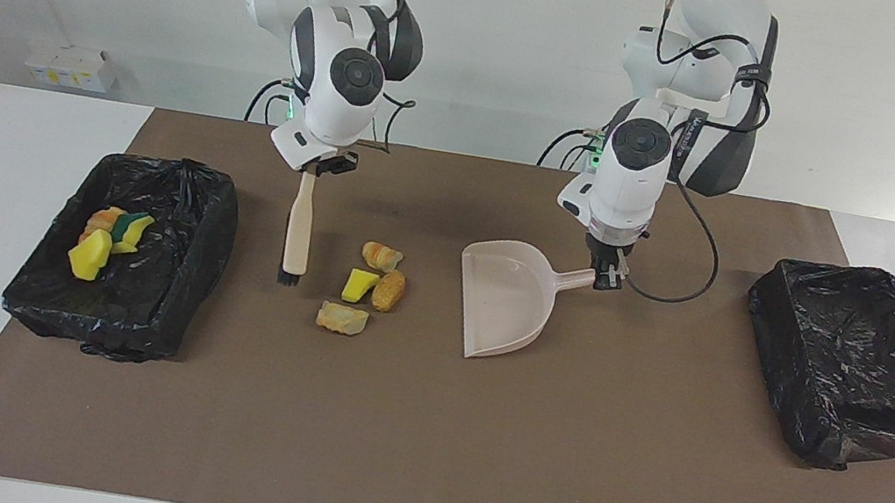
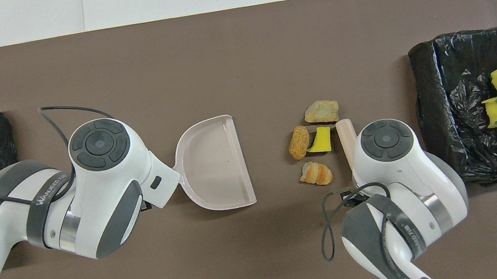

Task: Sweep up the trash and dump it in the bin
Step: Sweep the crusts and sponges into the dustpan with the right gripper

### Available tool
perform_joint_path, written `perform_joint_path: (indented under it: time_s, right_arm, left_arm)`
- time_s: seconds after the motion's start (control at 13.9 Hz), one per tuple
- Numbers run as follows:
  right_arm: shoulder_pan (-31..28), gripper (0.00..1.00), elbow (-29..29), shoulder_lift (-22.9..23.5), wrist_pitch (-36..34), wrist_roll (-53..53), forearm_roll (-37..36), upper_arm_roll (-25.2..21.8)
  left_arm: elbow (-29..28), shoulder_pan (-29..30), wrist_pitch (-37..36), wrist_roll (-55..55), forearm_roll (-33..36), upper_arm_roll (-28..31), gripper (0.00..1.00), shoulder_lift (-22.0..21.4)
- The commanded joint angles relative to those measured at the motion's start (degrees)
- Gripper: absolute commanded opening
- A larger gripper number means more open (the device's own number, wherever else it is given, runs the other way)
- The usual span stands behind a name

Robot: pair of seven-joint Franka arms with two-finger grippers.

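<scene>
Right pincer point(image 1: 324, 168) beside yellow, golden-brown trash point(image 1: 365, 285)

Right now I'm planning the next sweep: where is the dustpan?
The dustpan sits mid-table, held by the left pincer, its open edge facing the four loose scraps.

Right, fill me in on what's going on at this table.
Two arms are sweeping trash. The right gripper holds a brush upright, its bristles on the mat beside four loose pieces. The left gripper holds the dustpan by its handle, its open mouth toward the pieces and not yet touching them. Three pieces already lie in the black-lined bin at the right arm's end of the table; the bin at the left arm's end shows none.
</scene>
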Motion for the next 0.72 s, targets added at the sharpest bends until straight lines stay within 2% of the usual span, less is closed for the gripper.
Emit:
perform_joint_path:
  time_s: [0.0,0.14,0.22,0.36,0.5,0.65]
  right_arm:
    - [2.3,0.00,3.4,4.6,3.6,2.9,6.5,0.4]
    - [5.0,0.00,6.5,7.9,6.0,3.6,13.0,0.4]
    - [6.8,0.00,8.4,9.1,5.7,3.5,13.8,0.4]
    - [9.0,0.00,9.4,9.5,6.0,2.8,16.6,0.7]
    - [11.0,0.00,9.6,9.4,9.3,-1.5,26.3,0.9]
    - [12.2,0.00,11.1,9.6,10.9,-3.6,33.3,0.9]
  left_arm:
    - [-3.6,-0.8,2.0,-0.5,1.0,0.6,0.00,-2.4]
    - [-4.1,-0.8,2.3,-0.7,1.0,0.6,0.00,-2.7]
    - [-4.1,-0.8,2.4,-2.0,1.0,0.6,0.00,-2.7]
    - [-4.1,-0.8,3.2,-2.2,1.0,0.6,0.00,-2.7]
    - [-4.9,-0.9,3.4,-2.3,1.0,0.6,0.00,-3.1]
    - [-8.5,-0.9,6.1,-2.4,1.0,0.6,0.00,-4.8]
